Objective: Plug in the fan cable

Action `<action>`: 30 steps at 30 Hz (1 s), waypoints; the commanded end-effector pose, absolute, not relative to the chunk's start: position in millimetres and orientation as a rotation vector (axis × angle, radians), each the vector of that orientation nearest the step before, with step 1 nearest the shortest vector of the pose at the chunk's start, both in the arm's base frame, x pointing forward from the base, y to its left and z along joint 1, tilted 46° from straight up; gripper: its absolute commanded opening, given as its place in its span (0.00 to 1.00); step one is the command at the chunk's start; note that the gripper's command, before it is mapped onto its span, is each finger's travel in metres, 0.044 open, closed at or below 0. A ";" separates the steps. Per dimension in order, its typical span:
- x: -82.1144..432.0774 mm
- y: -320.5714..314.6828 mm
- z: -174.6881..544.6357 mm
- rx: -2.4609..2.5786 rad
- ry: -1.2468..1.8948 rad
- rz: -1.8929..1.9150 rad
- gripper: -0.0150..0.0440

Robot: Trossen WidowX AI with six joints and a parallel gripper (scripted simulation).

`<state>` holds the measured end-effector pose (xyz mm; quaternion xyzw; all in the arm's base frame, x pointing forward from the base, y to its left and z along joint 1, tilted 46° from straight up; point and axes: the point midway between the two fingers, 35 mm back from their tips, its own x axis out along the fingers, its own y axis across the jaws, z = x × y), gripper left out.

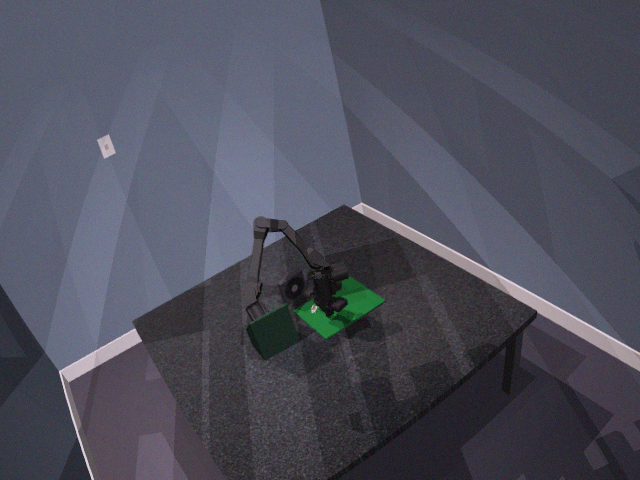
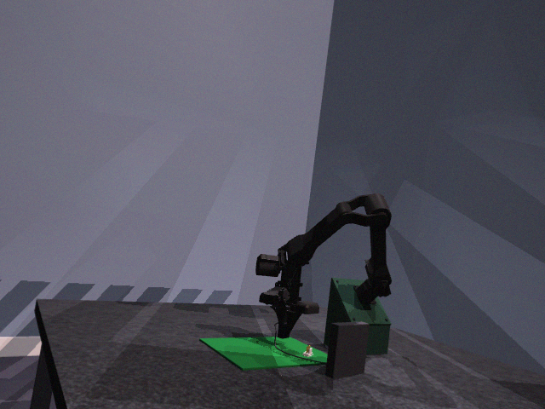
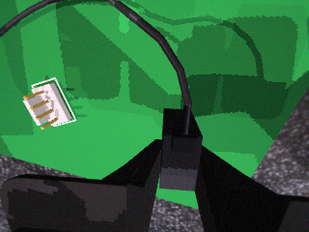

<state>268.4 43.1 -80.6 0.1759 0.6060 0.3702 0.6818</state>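
Observation:
My gripper points down over the board and is shut on the black plug of the fan's cable. The black cable leaves the plug's top and arcs away to the upper left in the wrist view. The white header with gold pins stands on the green board, left of the plug in the wrist view and apart from it. The fingers hide the plug in the top and exterior views. I cannot tell whether its underside touches the board.
The fan stands upright beside the board's edge, near the header. The green arm base stands near the fan. The cable runs low over the board between fan and plug, past the header. All stand on the dark table.

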 end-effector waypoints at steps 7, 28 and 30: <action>273.2 22.9 -60.3 0.427 1.363 0.787 0.25; 271.0 41.3 -40.8 0.989 1.627 0.257 0.25; 270.6 43.1 -39.0 1.042 1.645 0.201 0.25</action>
